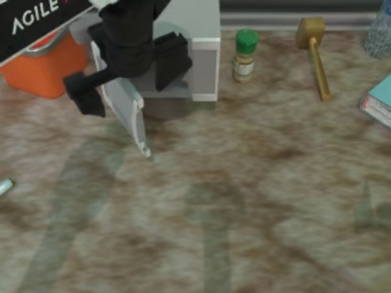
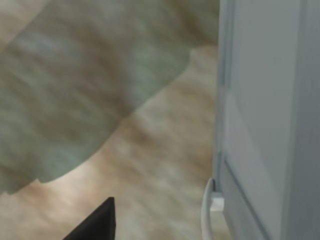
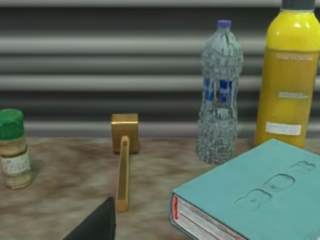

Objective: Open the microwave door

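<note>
Microwave door (image 1: 125,113) is standing swung outward from the microwave (image 1: 195,36), while the left pincer (image 1: 128,73) is hovering over it, fingers spread, gripping nothing.

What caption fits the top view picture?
Left arm's black tool beside the white-framed microwave door, swung open from the boxy white-grey microwave.

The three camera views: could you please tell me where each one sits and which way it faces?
Top view: above the table, looking down at the microwave, its swung-out microwave door and the left arm.
Left wrist view: beside the door, facing its handle; one dark finger shows.
Right wrist view: low, facing the mallet, book and bottles; mallet and spice jar also appear from above.
</note>
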Available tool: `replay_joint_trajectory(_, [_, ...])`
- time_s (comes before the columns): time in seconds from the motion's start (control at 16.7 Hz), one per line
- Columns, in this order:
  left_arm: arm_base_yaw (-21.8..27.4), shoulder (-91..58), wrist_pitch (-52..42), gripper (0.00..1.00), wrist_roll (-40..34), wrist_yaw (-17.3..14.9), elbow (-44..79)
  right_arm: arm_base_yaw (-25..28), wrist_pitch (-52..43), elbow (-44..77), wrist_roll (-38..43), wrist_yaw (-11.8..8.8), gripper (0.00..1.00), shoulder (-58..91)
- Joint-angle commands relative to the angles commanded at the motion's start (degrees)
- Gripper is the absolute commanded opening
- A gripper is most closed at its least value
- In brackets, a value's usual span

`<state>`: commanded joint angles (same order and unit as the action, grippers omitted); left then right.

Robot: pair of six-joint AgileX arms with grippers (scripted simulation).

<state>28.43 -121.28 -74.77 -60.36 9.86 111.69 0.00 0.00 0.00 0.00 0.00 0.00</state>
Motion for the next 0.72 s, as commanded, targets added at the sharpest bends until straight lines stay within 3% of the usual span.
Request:
replay_joint_trajectory(0.3, [-0.01,0.04,0.07,1.0,0.01,0.0,-0.11,0.0,0.0,0.0,0.0,0.0,1.0,0.0])
replay_joint_trajectory(0.72, [-0.01,0.04,0.07,0.47,0.01,0.0,-0.11,0.0,0.0,0.0,0.0,0.0,1.0,0.0])
